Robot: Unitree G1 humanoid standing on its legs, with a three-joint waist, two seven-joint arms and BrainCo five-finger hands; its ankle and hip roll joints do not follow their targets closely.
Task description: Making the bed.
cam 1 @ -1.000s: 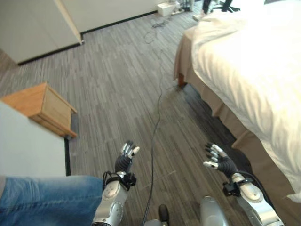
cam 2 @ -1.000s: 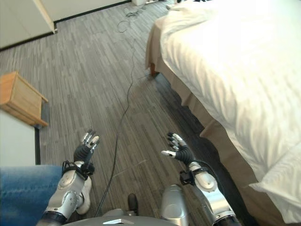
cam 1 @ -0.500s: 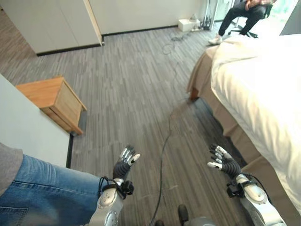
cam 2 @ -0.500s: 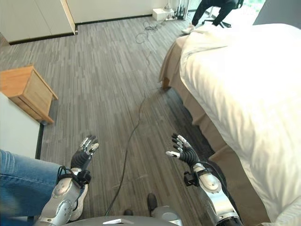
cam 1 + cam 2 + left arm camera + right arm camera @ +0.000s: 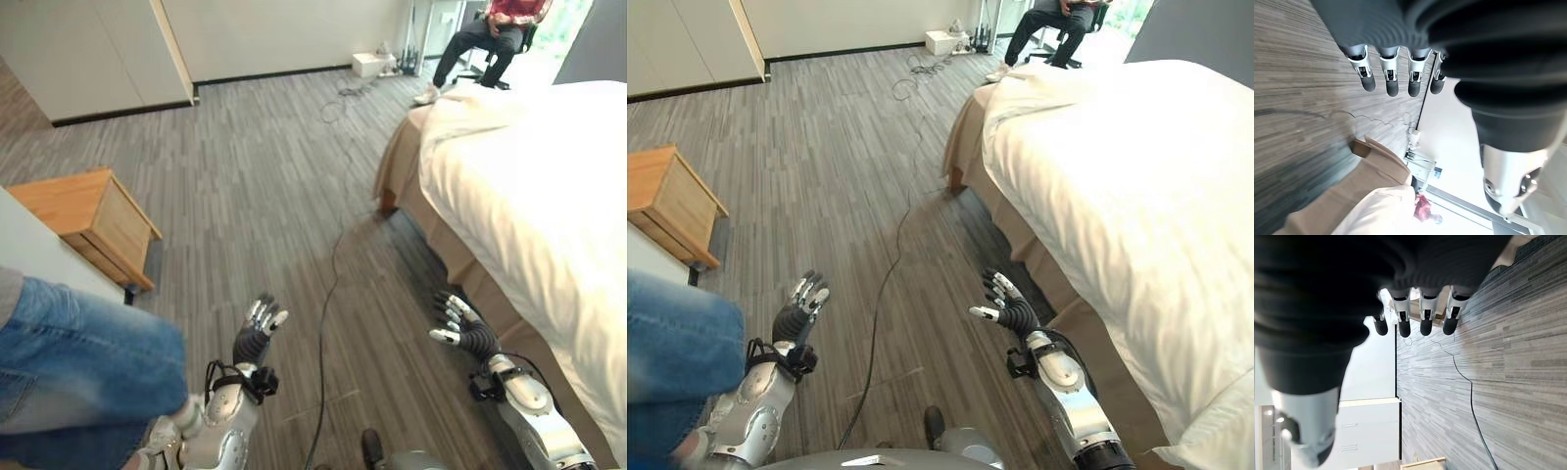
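The bed (image 5: 549, 206), under a white cover with a tan skirt, fills the right side of the frame, from upper right to lower right; grey striped floor (image 5: 265, 157) spans the centre; a wooden nightstand (image 5: 88, 220) stands at middle left; a person's blue-jeaned leg (image 5: 78, 367) occupies the lower left; a seated person (image 5: 485, 34) shows at the top right; left hand (image 5: 257, 333), lower centre, fingers straight, released, holding nothing; right hand (image 5: 460, 328), lower right beside the bed skirt, likewise released.
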